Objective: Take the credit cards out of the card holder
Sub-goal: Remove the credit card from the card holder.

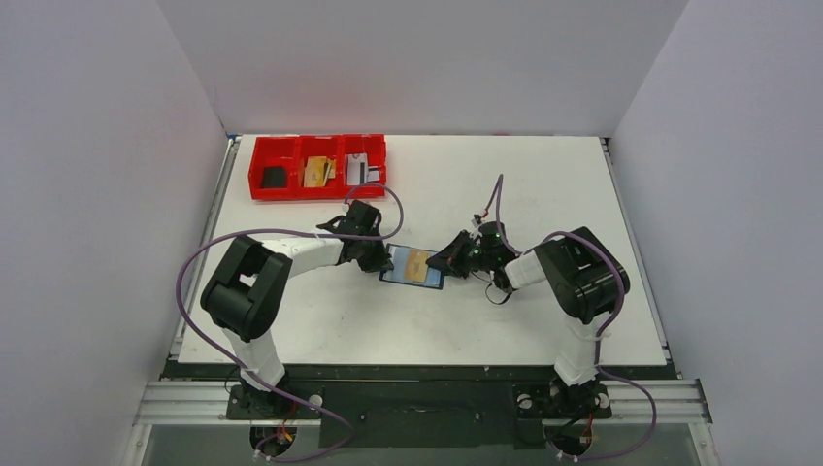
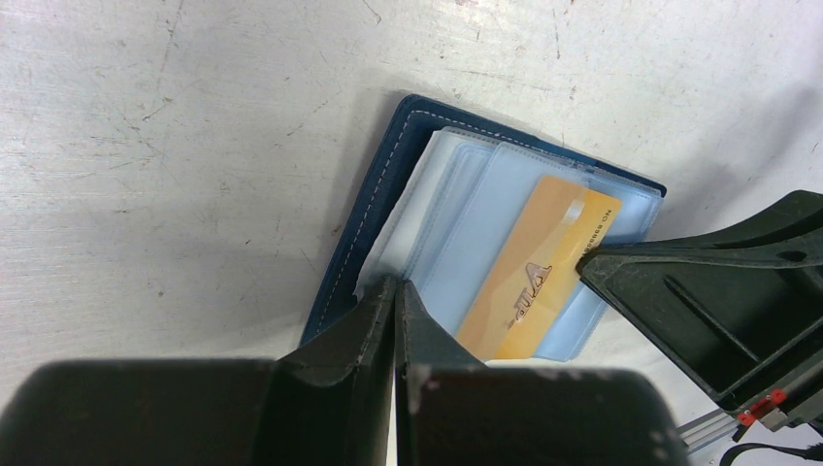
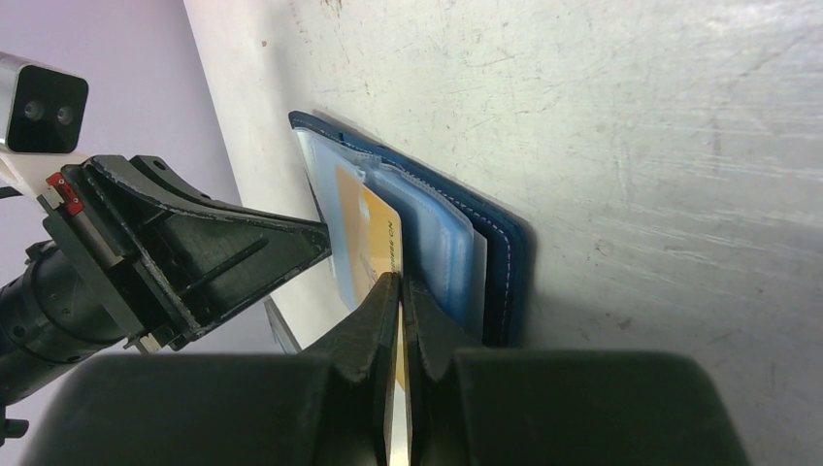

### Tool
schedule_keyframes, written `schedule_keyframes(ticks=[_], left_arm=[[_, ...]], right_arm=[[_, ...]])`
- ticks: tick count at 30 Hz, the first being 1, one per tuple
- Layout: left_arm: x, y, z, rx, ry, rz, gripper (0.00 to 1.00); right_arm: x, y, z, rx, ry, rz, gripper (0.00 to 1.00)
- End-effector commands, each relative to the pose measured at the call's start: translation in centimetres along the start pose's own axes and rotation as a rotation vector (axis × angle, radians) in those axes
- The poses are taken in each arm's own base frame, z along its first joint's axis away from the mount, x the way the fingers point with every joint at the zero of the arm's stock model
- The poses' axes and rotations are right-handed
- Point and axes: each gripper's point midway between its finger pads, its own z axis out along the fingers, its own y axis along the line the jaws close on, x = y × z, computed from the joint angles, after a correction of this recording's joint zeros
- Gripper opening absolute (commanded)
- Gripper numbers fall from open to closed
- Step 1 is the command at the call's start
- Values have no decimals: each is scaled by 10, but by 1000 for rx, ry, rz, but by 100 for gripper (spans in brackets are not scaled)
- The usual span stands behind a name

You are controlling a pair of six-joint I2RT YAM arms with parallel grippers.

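1. While the wallet lies open and flat at mid-table with its pockets up, one gold card shows among its clear blue-grey sleeves. How far the card has come out of its sleeve is unclear.
2. Right gripper: clamped on the card's near end, with the card edge visible between the fingers. The low, flat approach suits sliding the card out along the sleeve.
3. Left gripper: fingers pressed together, tips bearing on the wallet's opposite inner edge. This is probably an anchor, so the wallet doesn't drag with the pull. Can't tell whether a sleeve is nipped between them.
4. Judged step: drawing this card out. No other card shows in the visible sleeves.
5. Red tray: sits at the far left of the table, well apart from the wallet. Its three compartments hold a dark, a tan and a pale item, so it is the likely drop spot.
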Motion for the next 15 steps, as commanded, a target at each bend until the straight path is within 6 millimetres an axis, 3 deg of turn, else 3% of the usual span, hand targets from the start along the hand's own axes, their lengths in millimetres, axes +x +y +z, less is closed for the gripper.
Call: schedule_keyframes(ticks=[1, 15], left_arm=[[35, 62, 12, -219, 96, 19, 0], [34, 62, 12, -220, 95, 19, 0]], right_arm=[[-7, -4, -7, 23, -33, -34, 0], [-9, -8, -15, 30, -38, -37, 0]])
